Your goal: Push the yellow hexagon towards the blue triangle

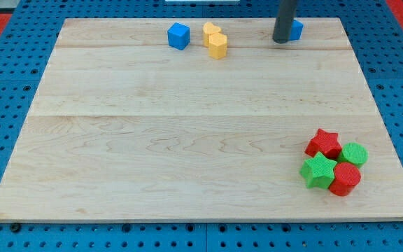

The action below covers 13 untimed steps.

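The yellow hexagon (217, 46) sits near the view's top, just right of centre, touching a second yellow block (210, 31) above it whose shape I cannot make out. The blue triangle (296, 29) is at the view's top right, partly hidden behind my rod. My tip (281, 40) rests on the board right at the triangle's left side, well to the right of the hexagon. A blue cube (178, 36) stands left of the yellow blocks.
A cluster sits at the view's bottom right: a red star (324, 143), a green cylinder (354, 153), a green star (318, 171) and a red block (345, 178). The wooden board (187, 140) lies on a blue pegboard.
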Each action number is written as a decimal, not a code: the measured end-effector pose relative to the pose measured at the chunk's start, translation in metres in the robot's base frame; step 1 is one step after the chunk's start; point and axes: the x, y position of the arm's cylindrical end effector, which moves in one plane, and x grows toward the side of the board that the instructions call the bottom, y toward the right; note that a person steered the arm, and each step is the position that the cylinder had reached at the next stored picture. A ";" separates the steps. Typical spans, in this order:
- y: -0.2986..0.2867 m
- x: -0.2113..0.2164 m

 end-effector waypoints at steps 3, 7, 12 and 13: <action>-0.006 0.002; -0.214 0.050; -0.088 0.026; -0.058 0.026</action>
